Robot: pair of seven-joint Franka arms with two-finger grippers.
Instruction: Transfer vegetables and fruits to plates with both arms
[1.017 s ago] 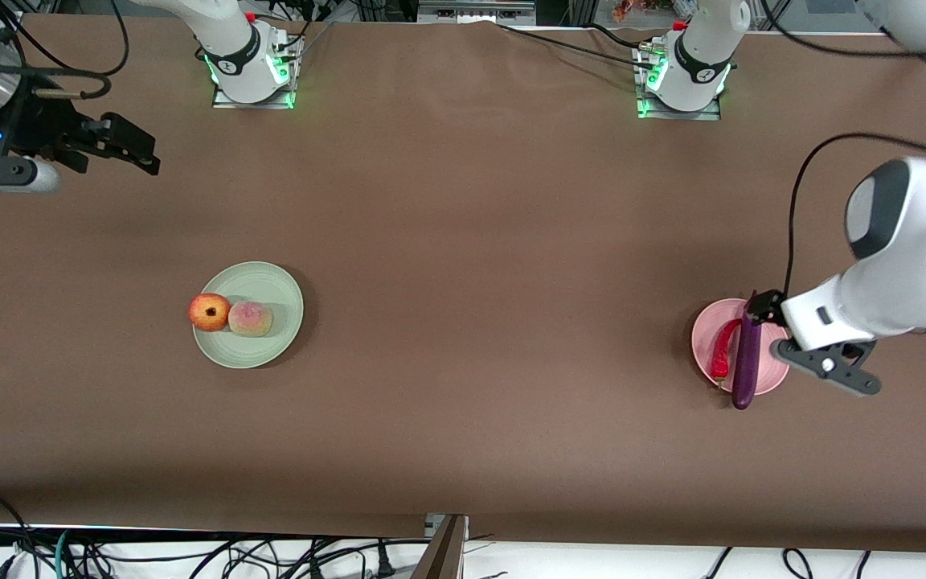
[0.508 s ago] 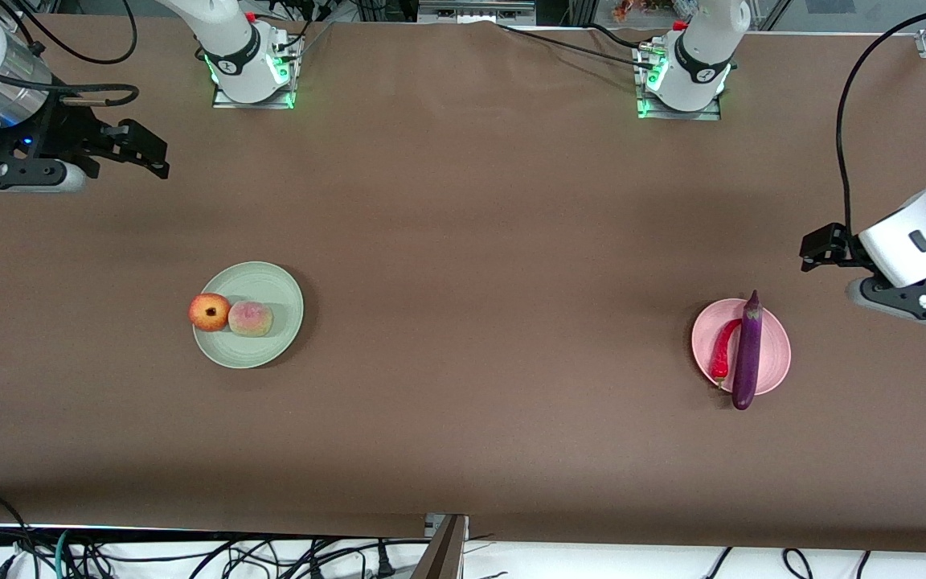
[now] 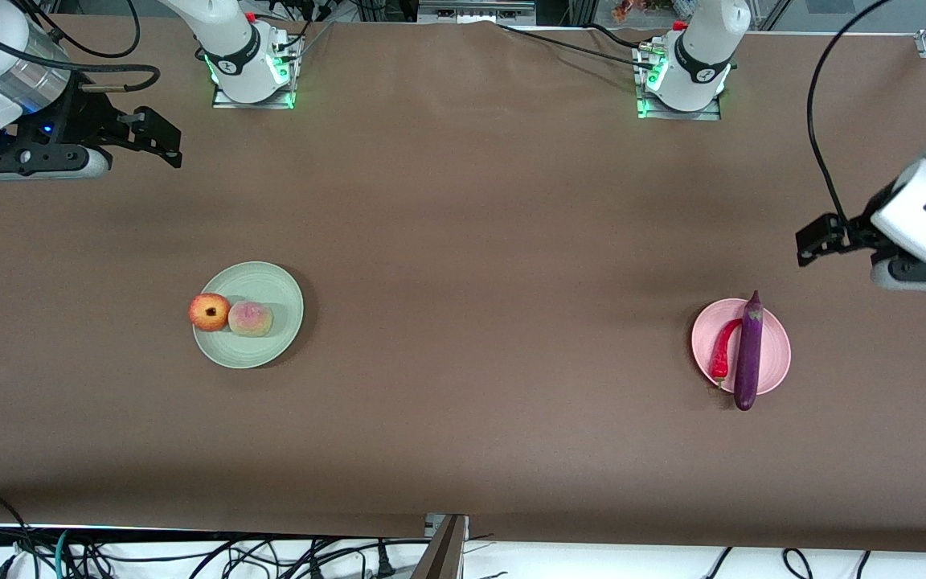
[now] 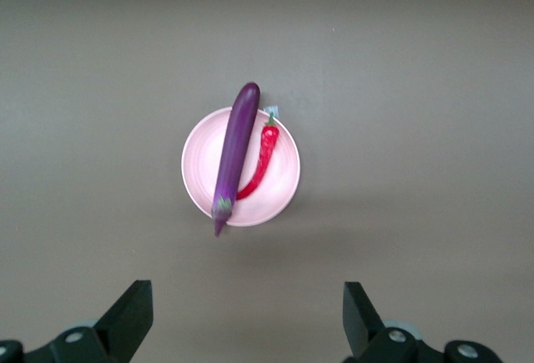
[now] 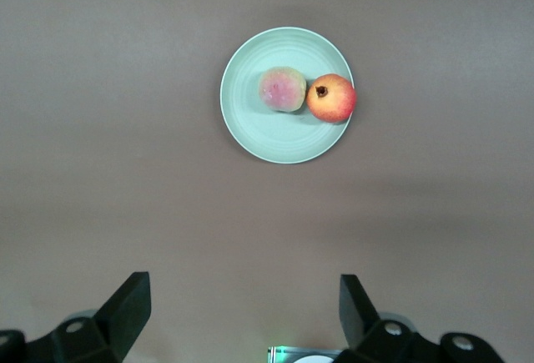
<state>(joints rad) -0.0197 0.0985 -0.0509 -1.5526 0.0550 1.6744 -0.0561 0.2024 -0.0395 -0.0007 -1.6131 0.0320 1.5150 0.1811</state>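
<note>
Brown cloth covers the whole table [image 3: 463,241], and all the food now sits on plates. A second ago the left gripper [image 3: 821,239] was down at the pink plate [image 3: 776,342], right by the stem end of the eggplant [image 3: 747,354]. Now it has let go and lifted up and away, and it hangs over bare cloth near the left arm's end of the table. Its fingers [image 4: 129,317] are spread wide and hold nothing.

The eggplant lies across the pink plate, with its round end poking over the rim on the side nearer the front camera. The red chili pepper [image 3: 723,350] lies beside it on the same plate (the two look like they touch near the middle).

The right gripper [image 3: 159,143] has drifted a little too, high over the right arm's end of the table. Its fingers [image 5: 125,309] are wide apart and empty as well.

On the green plate [image 3: 270,281] the peach [image 3: 250,318] sits next to the red-orange fruit [image 3: 210,312], which rests on the plate's edge. They have not moved.

So I think the job is done: veggies on pink, fruits on green. Both arms seem to be going back to rest.
</note>
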